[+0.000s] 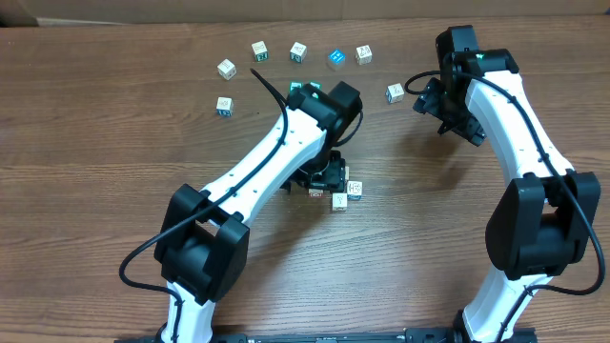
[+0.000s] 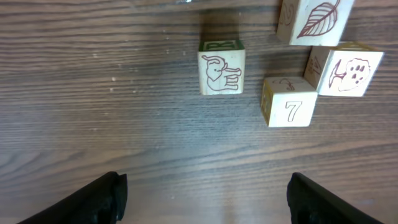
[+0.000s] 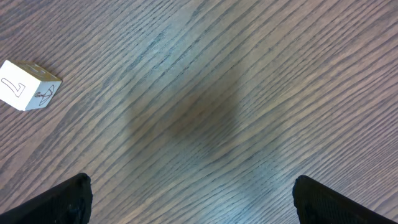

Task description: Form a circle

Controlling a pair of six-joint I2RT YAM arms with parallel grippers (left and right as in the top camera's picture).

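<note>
Table (image 1: 95, 191) is bearing everything. Left arm (image 1: 276, 157) is reaching to the middle; right arm (image 1: 515, 124) is standing at the far right side. Left gripper (image 2: 205, 202) is hanging wide, nothing between its fingers, just short of the circle (image 2: 289, 102). That is 4 cubes: 3 are bunching close, and the elephant cube (image 2: 221, 67) is sitting a little apart, so the ring is probably not closed. Right gripper (image 3: 189, 202) is hanging wide over bare wood, with an L cube (image 3: 25, 84) lying off to one side. Loose cubes (image 1: 298, 51) are lying in an arc along the far edge.
</note>
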